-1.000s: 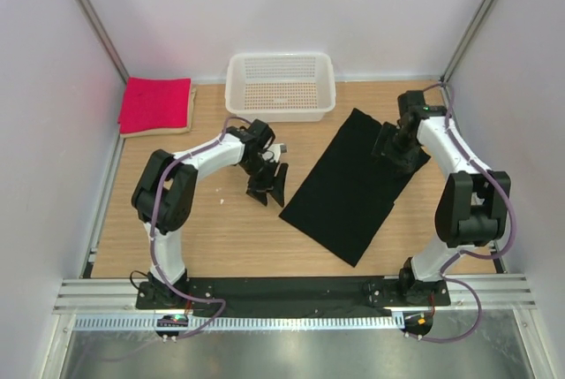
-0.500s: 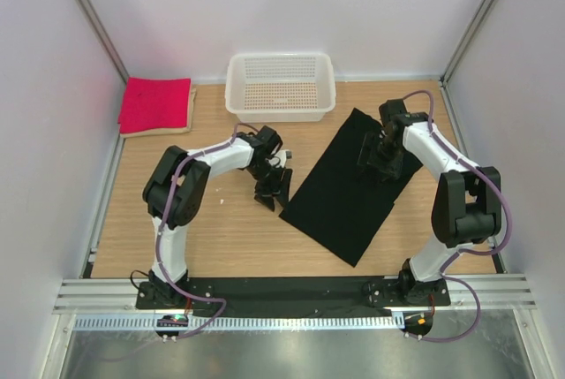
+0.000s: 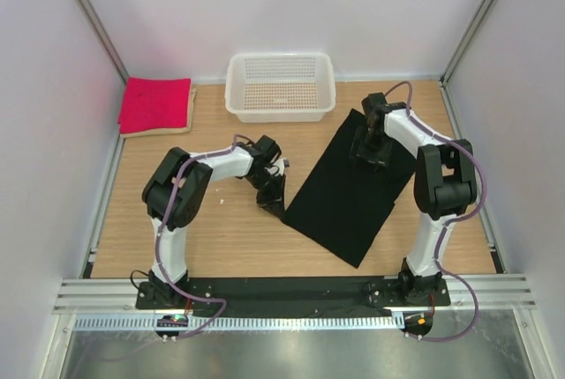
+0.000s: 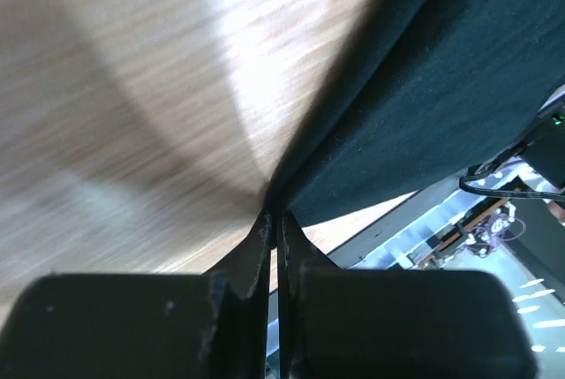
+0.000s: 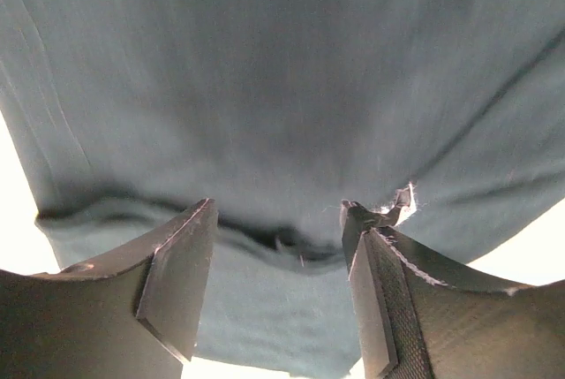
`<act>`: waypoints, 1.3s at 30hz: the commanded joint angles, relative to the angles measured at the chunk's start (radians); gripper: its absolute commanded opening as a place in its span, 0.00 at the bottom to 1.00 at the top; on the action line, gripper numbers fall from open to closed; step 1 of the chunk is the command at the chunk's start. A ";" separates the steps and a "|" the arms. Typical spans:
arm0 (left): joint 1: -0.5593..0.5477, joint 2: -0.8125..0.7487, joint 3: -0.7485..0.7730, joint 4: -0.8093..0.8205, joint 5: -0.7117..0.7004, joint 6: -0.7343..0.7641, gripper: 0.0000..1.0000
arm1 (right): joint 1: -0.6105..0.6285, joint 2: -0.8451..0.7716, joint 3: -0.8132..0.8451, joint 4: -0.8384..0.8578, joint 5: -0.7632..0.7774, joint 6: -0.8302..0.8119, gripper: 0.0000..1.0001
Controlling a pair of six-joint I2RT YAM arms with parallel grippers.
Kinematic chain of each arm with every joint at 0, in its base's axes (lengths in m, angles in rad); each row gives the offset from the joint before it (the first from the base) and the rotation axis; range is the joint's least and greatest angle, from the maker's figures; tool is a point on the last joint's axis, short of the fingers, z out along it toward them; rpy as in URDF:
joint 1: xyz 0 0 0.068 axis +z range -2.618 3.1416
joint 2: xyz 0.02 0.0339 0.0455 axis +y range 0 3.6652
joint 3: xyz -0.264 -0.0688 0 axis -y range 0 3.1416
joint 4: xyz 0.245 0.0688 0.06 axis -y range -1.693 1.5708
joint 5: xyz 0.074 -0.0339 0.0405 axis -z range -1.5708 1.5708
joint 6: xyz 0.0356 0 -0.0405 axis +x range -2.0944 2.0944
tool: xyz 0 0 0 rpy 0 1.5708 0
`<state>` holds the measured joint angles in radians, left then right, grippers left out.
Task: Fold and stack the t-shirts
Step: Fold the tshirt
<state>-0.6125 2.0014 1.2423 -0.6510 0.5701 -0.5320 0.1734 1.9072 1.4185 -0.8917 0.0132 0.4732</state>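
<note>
The black t-shirt [image 3: 344, 193] lies as a long folded strip, slanting across the middle of the table. My left gripper [image 3: 274, 200] is at its left corner. In the left wrist view the gripper [image 4: 274, 213] is shut, its tips pinching that corner of the black t-shirt [image 4: 441, 87]. My right gripper [image 3: 368, 151] is down on the strip's far end. It stands open [image 5: 278, 211], with a low wrinkle of the dark cloth [image 5: 282, 70] between its fingers. A pink-red t-shirt [image 3: 157, 103] lies folded on a beige one [image 3: 187, 121] at the back left.
A white mesh basket [image 3: 281, 86] stands at the back centre, just beyond the black shirt's far end. Bare wooden table [image 3: 221, 238] lies in front of the left arm. Side walls close in on both edges.
The left gripper moved right to the black shirt's corner and shut on it. The right gripper slid left and farther back over the shirt's far end, its jaws narrowing a little.
</note>
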 commanded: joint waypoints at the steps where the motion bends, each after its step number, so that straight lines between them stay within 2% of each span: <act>1: -0.006 -0.021 -0.070 0.036 -0.053 -0.036 0.00 | 0.011 0.056 0.127 0.027 0.100 0.028 0.64; 5: -0.004 -0.087 -0.118 0.025 -0.070 -0.065 0.00 | 0.017 0.186 0.319 -0.016 0.113 -0.010 0.64; 11: -0.006 -0.188 -0.197 0.007 -0.088 -0.111 0.00 | 0.058 0.317 0.433 -0.038 0.119 -0.082 0.64; 21: -0.010 -0.375 -0.365 -0.070 -0.095 -0.180 0.00 | 0.155 0.365 0.399 -0.026 0.113 -0.076 0.64; 29: -0.049 -0.472 -0.418 -0.131 -0.082 -0.209 0.00 | 0.248 0.309 0.237 0.031 0.097 -0.036 0.64; 39: -0.130 -0.552 -0.520 -0.114 -0.110 -0.289 0.00 | 0.339 0.388 0.382 0.011 0.068 -0.059 0.65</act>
<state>-0.7330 1.5127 0.7502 -0.7330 0.4679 -0.7765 0.4789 2.2189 1.7695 -0.8757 0.1116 0.4206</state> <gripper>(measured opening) 0.008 0.645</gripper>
